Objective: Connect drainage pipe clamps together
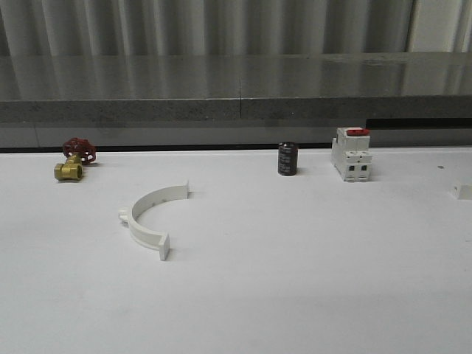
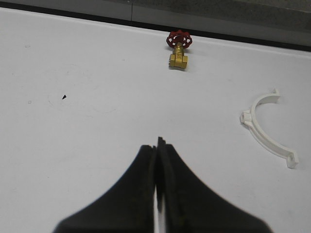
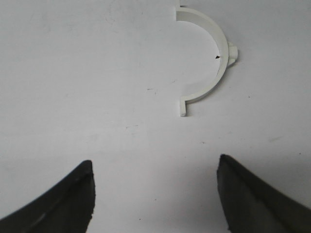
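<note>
A white plastic semicircular clamp half (image 1: 151,215) is lying flat on the white table (image 1: 295,280) in the left-centre of the front view, its open side facing right and its chord running from the upper tab near the frame's middle height down to the lower tab; a small lug is sticking out on its left outer curve. The same white plastic half-ring (image 3: 209,58) is sitting in the upper right of the right wrist view, opening to the frame's left, lug on its right.

The left gripper (image 2: 156,145) is showing its black fingers pressed together, grasping nothing. The right gripper (image 3: 155,179) is spread wide, released.

Along the table's far edge a brass valve with a red handwheel (image 1: 74,158), a dark cylindrical capacitor (image 1: 287,158) and a white boxy breaker with a red switch (image 1: 351,153) are standing
</note>
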You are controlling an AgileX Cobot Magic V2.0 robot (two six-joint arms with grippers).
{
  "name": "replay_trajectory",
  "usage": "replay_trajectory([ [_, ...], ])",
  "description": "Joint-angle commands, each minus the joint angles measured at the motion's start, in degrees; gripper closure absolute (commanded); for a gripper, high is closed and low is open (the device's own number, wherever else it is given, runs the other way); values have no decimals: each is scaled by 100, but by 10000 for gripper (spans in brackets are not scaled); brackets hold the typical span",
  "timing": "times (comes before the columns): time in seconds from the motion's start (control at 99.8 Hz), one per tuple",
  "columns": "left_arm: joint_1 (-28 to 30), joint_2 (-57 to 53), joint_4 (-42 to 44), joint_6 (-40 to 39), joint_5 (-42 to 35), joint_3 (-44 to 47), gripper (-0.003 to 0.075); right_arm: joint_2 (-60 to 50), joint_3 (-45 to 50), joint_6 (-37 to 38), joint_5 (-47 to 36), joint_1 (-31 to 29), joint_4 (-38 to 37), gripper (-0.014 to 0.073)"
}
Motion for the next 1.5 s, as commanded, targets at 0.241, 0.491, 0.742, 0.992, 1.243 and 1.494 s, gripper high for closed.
replay_trajectory([
  [0.241, -15, 26, 54, 6, -383, -159, 741, 1732, -1811, -506, 163, -571, 23, 54],
  [0.491, -15, 26, 54, 6, -383, -159, 741, 3207, -2281, -922, 0, -1174, 28, 54],
  [0.742, -15, 26, 54, 6, -383, -159, 741, 4196, -2283, -1186, -491, -1293, 21, 54],
  [0.992, -15, 26, 54, 6, -383, -159, 741, 4678, -2288, -1344, -914, -1293, 21, 54],
  [1.243, -15, 26, 54, 6, -383, -159, 741, 4836, -2288, -1388, -1163, -1293, 21, 60],
  [1.494, -15, 26, 54, 6, -383, -159, 741, 4841, -2288, -1388, -1186, -1293, 26, 285],
])
